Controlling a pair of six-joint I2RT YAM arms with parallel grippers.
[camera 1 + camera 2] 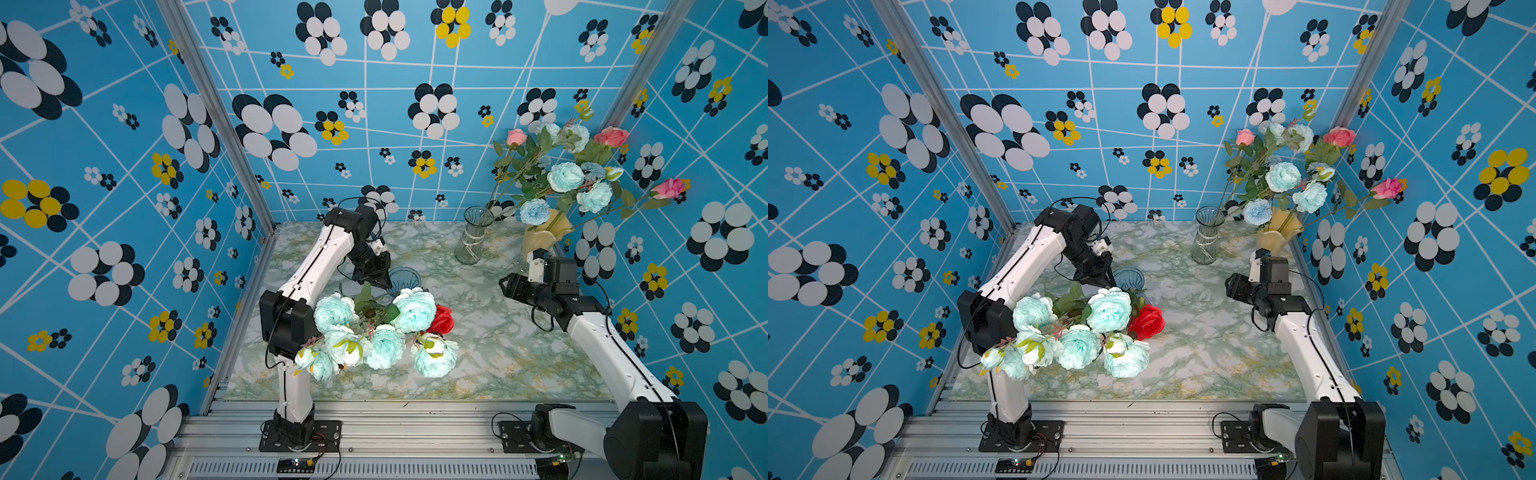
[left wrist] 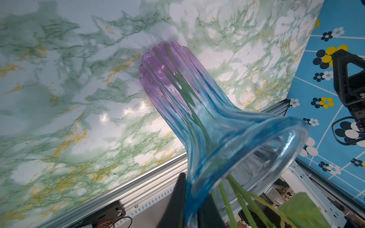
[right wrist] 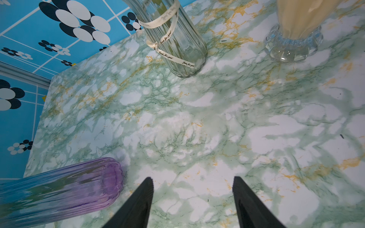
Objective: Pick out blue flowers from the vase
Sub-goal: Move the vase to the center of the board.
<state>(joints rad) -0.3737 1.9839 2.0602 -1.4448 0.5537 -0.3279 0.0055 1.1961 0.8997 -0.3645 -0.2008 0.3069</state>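
A blue-to-purple ribbed glass vase (image 2: 187,102) stands on the marble table near its left middle, and its rim (image 1: 401,277) shows in both top views. A bunch of pale blue flowers (image 1: 376,332) leans out of it toward the front, and their green stems (image 2: 227,197) pass through its mouth. My left gripper (image 2: 194,205) is shut on the vase rim, one finger (image 2: 177,197) outside the glass and one inside. My right gripper (image 3: 192,185) hangs open over bare table right of the vase base (image 3: 59,189), holding nothing. More blue flowers (image 1: 565,176) stand in a cream vase (image 1: 544,237) at the back right.
A red rose (image 1: 441,320) sits among the front bunch. Pink roses (image 1: 611,136) spread above the cream vase. A clear ribbed vase with a ribbon (image 1: 471,241) stands at the back centre-right. Patterned walls close in the left, back and right. An aluminium rail (image 1: 374,419) runs along the front.
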